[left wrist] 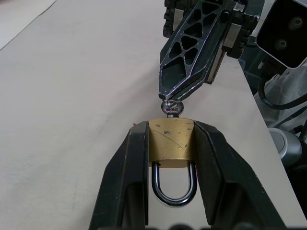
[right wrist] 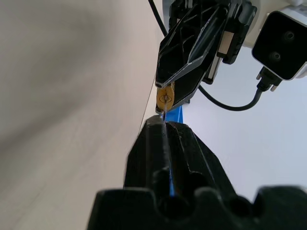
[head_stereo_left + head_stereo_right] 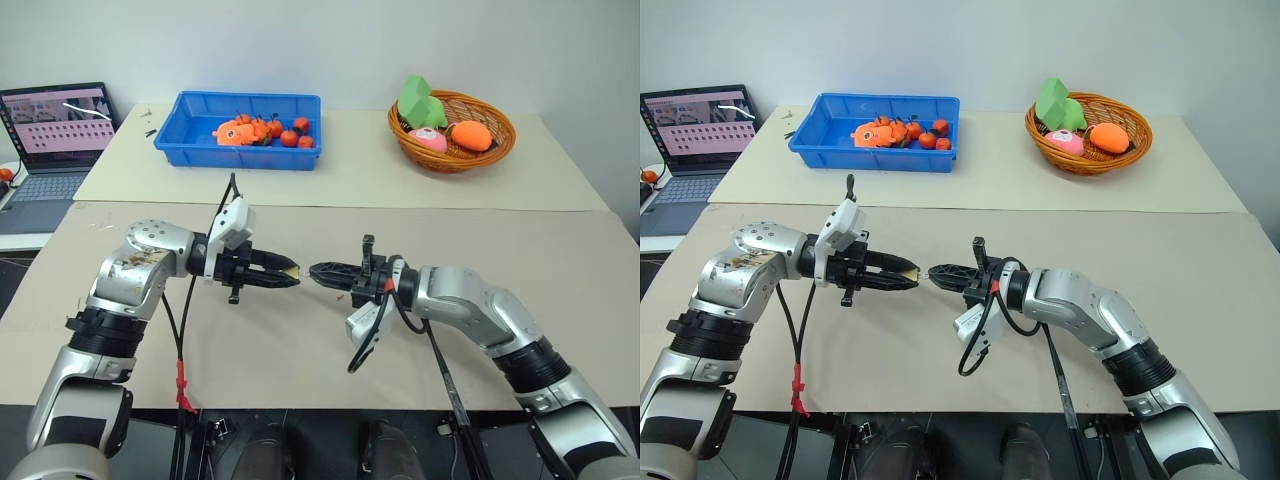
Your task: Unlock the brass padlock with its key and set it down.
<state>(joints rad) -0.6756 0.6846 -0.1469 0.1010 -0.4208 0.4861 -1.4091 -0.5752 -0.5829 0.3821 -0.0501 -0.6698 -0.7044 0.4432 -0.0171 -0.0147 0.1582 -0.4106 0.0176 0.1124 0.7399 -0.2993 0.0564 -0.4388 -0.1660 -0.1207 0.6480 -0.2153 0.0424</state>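
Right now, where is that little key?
The key is stuck in the bottom of the brass padlock, held by the left gripper, with the right gripper at its head, above the table.

Met tip to tip above the near tan mat (image 3: 300, 350): left gripper (image 3: 287, 273) clamped on the brass padlock (image 1: 171, 146), right gripper (image 3: 318, 272) pinched on the key (image 1: 171, 109) seated in the lock's underside. Left no gap between the two grippers for passing. Hung clear of the mat, with bare surface open beneath, in front and to either side. Stood well apart along the far edge: blue bin (image 3: 240, 130) of small orange items, wicker basket (image 3: 452, 130) of toys, and laptop (image 3: 55, 140) at the far left.
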